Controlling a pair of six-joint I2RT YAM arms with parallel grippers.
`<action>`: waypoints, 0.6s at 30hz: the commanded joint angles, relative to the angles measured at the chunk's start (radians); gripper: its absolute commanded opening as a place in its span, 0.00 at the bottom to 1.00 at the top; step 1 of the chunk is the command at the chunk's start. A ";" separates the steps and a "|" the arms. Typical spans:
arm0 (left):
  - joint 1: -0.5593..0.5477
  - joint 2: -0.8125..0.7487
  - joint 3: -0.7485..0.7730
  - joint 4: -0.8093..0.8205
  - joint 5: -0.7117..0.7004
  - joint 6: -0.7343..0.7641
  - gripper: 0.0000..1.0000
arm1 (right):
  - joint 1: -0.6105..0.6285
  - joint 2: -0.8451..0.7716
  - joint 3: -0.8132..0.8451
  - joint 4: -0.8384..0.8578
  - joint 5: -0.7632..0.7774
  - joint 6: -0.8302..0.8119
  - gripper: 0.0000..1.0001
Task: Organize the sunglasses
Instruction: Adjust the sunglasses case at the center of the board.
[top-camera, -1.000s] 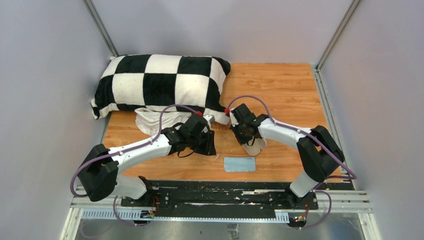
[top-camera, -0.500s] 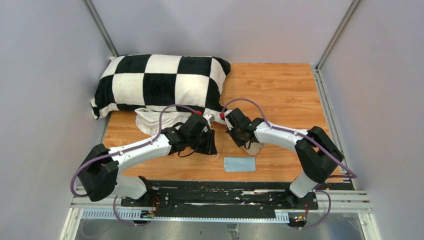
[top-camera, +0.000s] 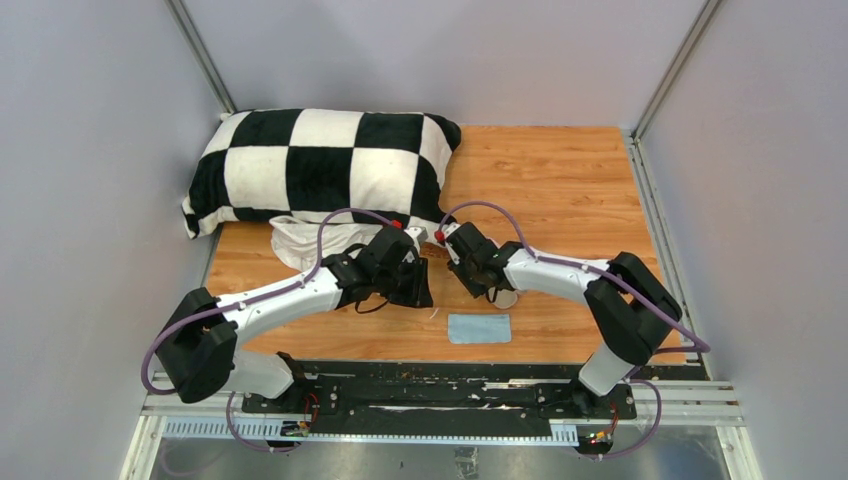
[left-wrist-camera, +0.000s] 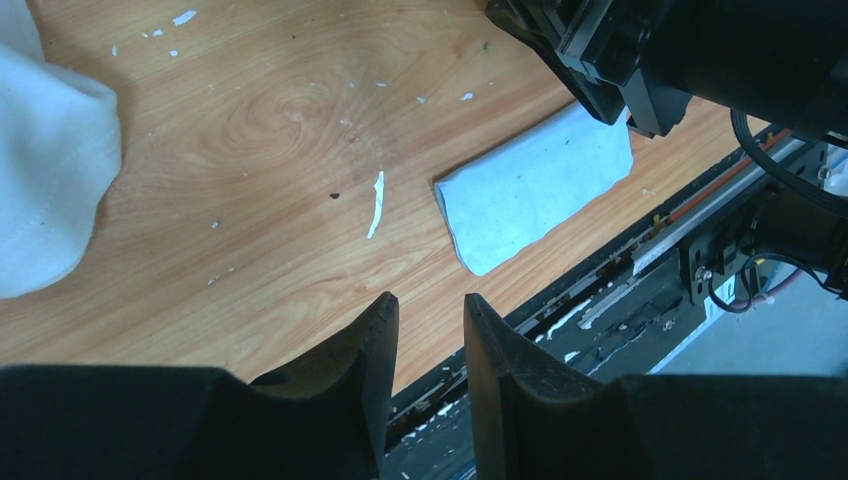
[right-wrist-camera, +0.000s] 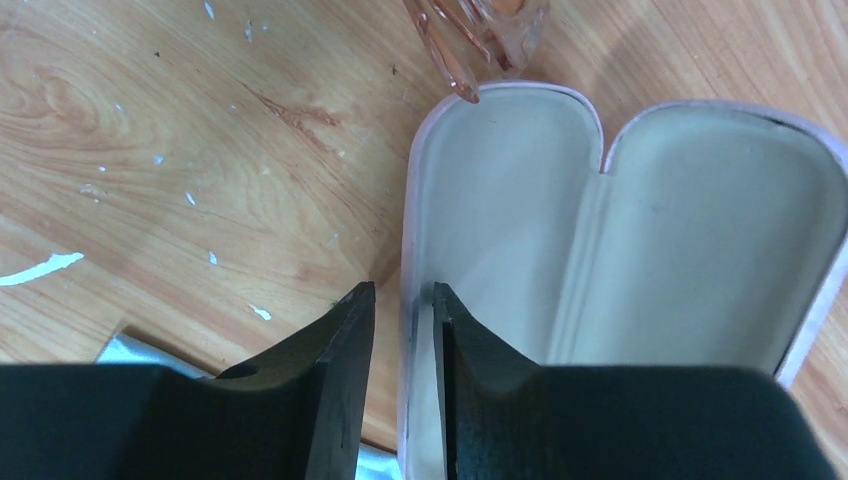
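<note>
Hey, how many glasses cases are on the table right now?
1: an open pink case under the right gripper, just beyond the blue cloth. The arms could hide another.

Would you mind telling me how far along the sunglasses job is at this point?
Done: the pink case lies open, its cream inside empty. In hand: the right gripper straddles its rim, jaws slightly apart; the left gripper is open, empty. Left: the sunglasses, seemingly that pinkish piece beyond the rim, must go in.
</note>
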 joint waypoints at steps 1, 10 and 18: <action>0.008 0.017 0.021 -0.003 0.030 0.002 0.36 | 0.022 -0.053 -0.016 -0.025 0.035 0.006 0.36; 0.008 0.028 0.024 0.016 0.044 0.001 0.36 | 0.034 -0.164 0.004 -0.095 0.115 0.032 0.49; 0.008 0.046 0.018 0.039 0.055 -0.005 0.36 | 0.034 -0.343 0.030 -0.204 0.205 0.143 0.56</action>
